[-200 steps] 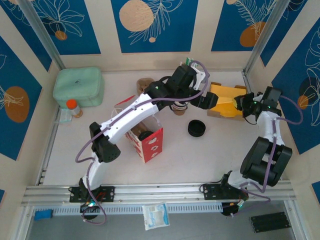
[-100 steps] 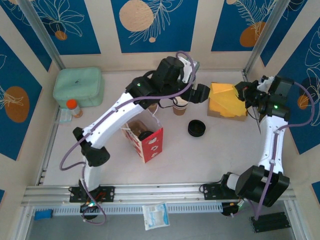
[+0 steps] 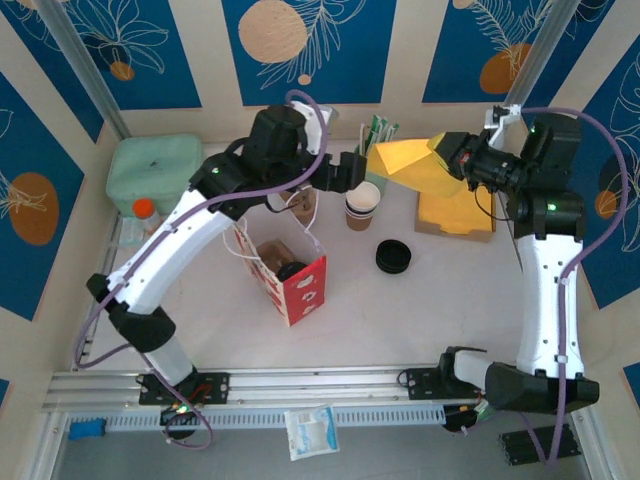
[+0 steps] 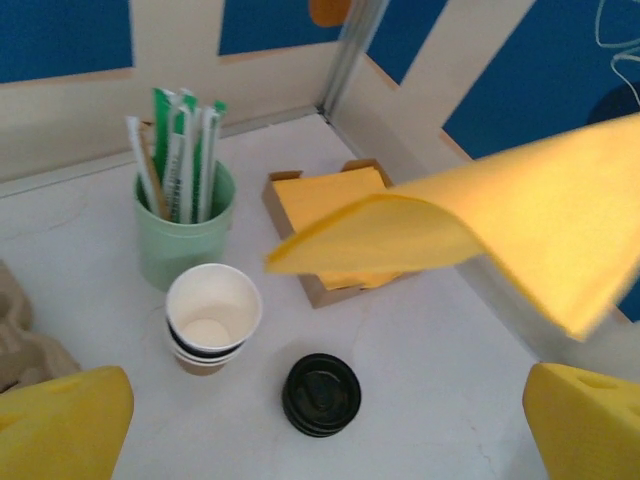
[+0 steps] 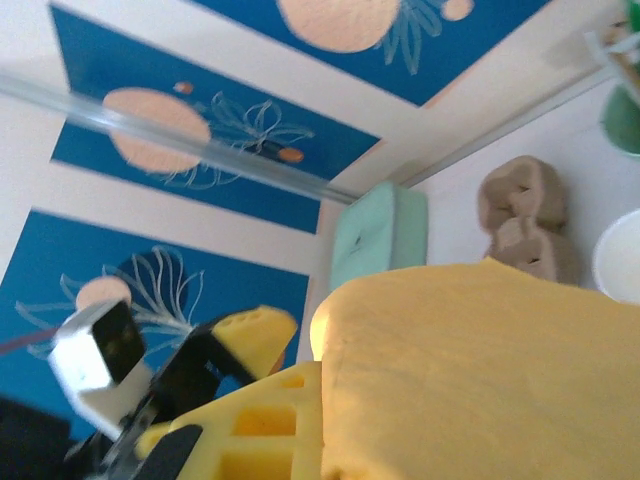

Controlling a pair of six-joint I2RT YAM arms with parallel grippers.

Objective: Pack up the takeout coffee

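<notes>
1. The left gripper (image 4: 325,385) is standing fully open. Its yellow fingers (image 4: 65,425) are spreading to the lower corners of its wrist view with nothing between them, so it is gripping nothing.
2. It is hovering above the back of the table (image 3: 400,310), looking down on a stack of lidless banded cups (image 4: 212,318). A stack of black lids (image 4: 320,393) is lying just in front of those cups.
3. Behind the cups, a green holder (image 4: 185,245) is standing upright, carrying wrapped straws and stirrers (image 4: 185,150).
4. The right gripper (image 3: 452,158) is clamping shut on one edge of a yellow napkin (image 3: 405,165) and holding it in the air. The sheet is drooping leftward toward the left gripper, and in the left wrist view it is hanging clear of both fingers.
5. Below the sheet, a cardboard box (image 4: 318,292) holding more yellow napkins is sitting at the right of the table.
6. The takeout coffee (image 3: 290,270) is sitting inside the red-and-white paper bag (image 3: 308,292). The bag is standing open near the table's centre, under the left arm. A dark round lid and something brown beside it are showing through the bag's mouth. The walls are hiding the cup body, so it appears upright but this cannot be confirmed.
7. Further out, a brown pulp cup carrier (image 5: 525,220) is lying behind the bag. A mint-green case (image 3: 158,172) is resting at the far left, with an orange-capped bottle (image 3: 147,213) just in front of it.
</notes>
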